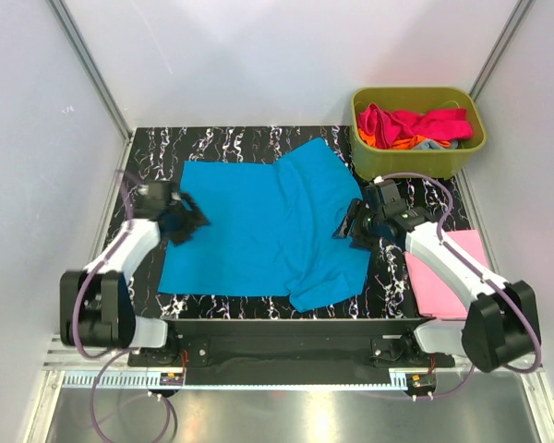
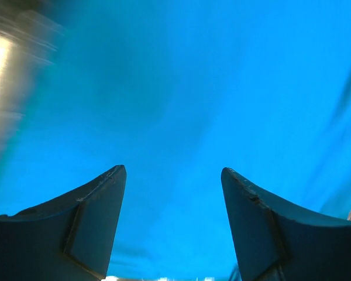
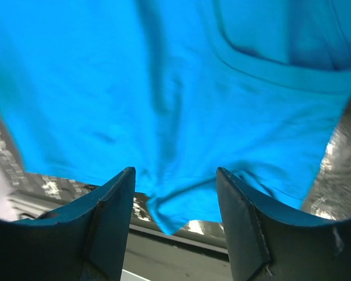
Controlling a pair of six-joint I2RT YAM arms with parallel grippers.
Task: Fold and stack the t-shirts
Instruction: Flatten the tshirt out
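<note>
Blue t-shirt [image 1: 258,231]: one, spread out in the middle of the tabletop [image 1: 222,140], with its right part folded over and rumpled
Pink t-shirt [image 1: 432,288]: one, folded flat at the near right corner, partly under the right arm [image 1: 448,260]
Heap [image 1: 414,126]: magenta-red, orange and a little grey-blue cloth piled in the tub; I cannot tell how many shirts
Tub [image 1: 415,159]: one, olive-green, at the far right corner
Arms: two, one on each side of the blue t-shirt
Left jaws: part open, holding nothing, at the shirt's left edge
Right jaws: part open, holding nothing, at the shirt's right edge
Top view alone: shows the pink t-shirt, the tub and the whole blue shirt
Left wrist view alone: blurry, nearly all blue cloth [image 2: 193,88] past the two dark fingers [image 2: 96,216]
Right wrist view alone: shows the neck band [image 3: 263,67], a corner of blue cloth [image 3: 164,213] lying between the fingers [image 3: 114,222], and bits of marbled tabletop [image 3: 342,161]
</note>
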